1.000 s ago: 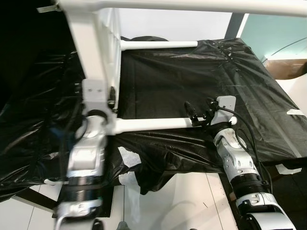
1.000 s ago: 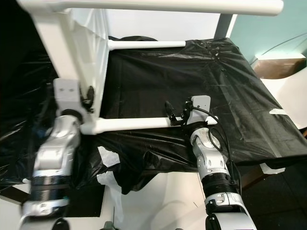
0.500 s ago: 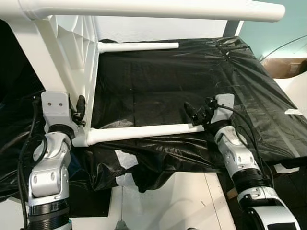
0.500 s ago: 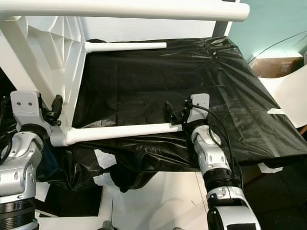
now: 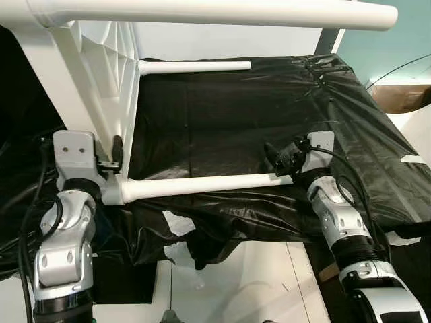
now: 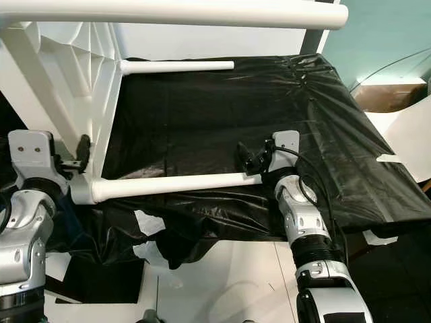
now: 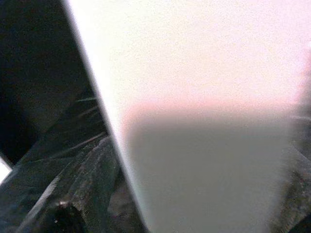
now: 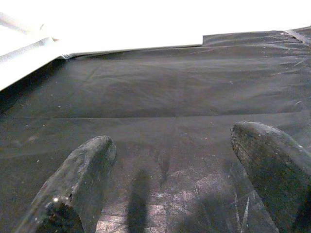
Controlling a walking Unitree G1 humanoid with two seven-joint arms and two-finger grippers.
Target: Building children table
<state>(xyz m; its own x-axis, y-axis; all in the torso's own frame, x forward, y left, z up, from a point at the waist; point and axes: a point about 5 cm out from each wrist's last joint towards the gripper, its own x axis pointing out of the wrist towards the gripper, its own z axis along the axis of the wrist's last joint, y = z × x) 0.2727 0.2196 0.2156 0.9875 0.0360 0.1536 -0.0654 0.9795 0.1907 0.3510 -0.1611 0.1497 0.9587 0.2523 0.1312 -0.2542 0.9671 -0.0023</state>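
White children's table (image 5: 87, 81) tipped on its side on a surface draped in black plastic sheeting (image 5: 269, 108), its round legs running across the view. Nearest leg (image 5: 202, 184) is raised off the sheeting; a farther leg (image 5: 195, 66) sits behind it and another (image 5: 215, 13) spans the top. Left gripper (image 5: 116, 156) sits against the tabletop edge where the nearest leg joins; finger spacing cannot be determined. Right gripper (image 5: 279, 156) hovers at the leg's free end, fingers (image 8: 77, 179) spread apart over bare sheeting.
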